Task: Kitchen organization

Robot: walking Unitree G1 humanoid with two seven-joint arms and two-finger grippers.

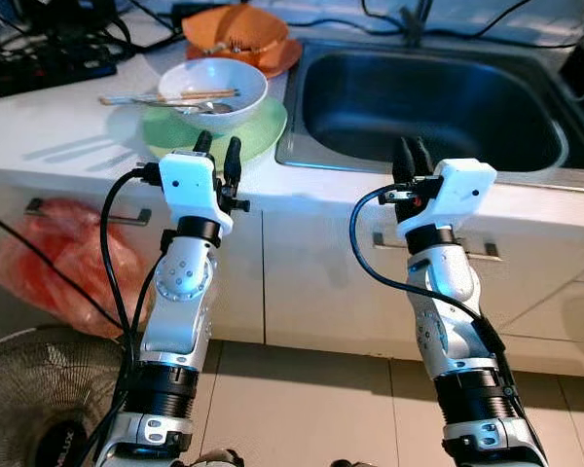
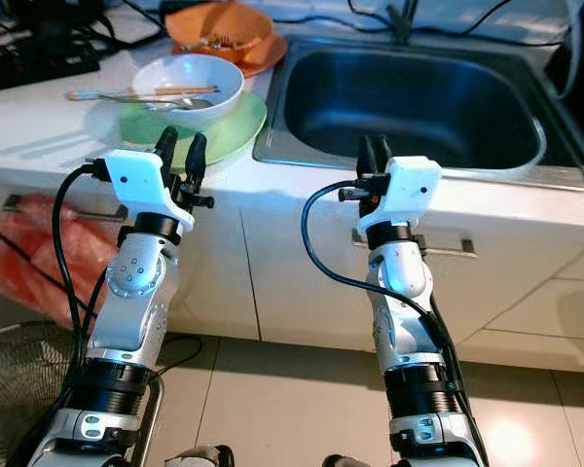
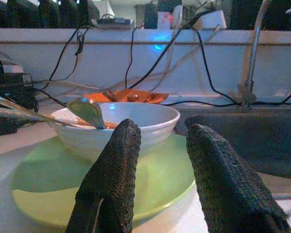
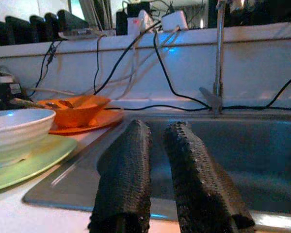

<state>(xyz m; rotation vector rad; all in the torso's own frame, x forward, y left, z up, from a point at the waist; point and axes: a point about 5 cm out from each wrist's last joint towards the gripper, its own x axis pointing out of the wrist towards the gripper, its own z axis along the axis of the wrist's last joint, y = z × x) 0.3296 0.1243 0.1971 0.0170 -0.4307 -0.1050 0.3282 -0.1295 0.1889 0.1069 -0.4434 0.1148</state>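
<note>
I've got the left hand (image 1: pixel 217 145) released and empty just short of the white bowl (image 1: pixel 212 83) on the green plate (image 1: pixel 258 133), right hand (image 1: pixel 409 154) nearly clenched, empty, by the sink (image 1: pixel 311 151); bowl looks rigid, slick, breakable, loose spoon (image 1: pixel 197 106) and chopsticks (image 1: pixel 165 96) inside, so pinch its near rim.

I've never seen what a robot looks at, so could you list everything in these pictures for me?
White bowl: one, on the green plate, holding chopsticks and a spoon.
Chopsticks: a pair, light wood, across the white bowl.
Spoon: one, metal, resting in the white bowl.
Green plate: one, on the counter left of the sink.
Orange bowl: one, on an orange plate behind the white bowl.
Sink: one, steel, set into the counter.
Counter: white, with cabinets below.
Cables: several, black, along the back wall.
Red bag: one, hanging from the cabinet handle at left.
Fan: one, lower left.
Left hand: open, before the green plate.
Right hand: nearly shut, before the sink.
</note>
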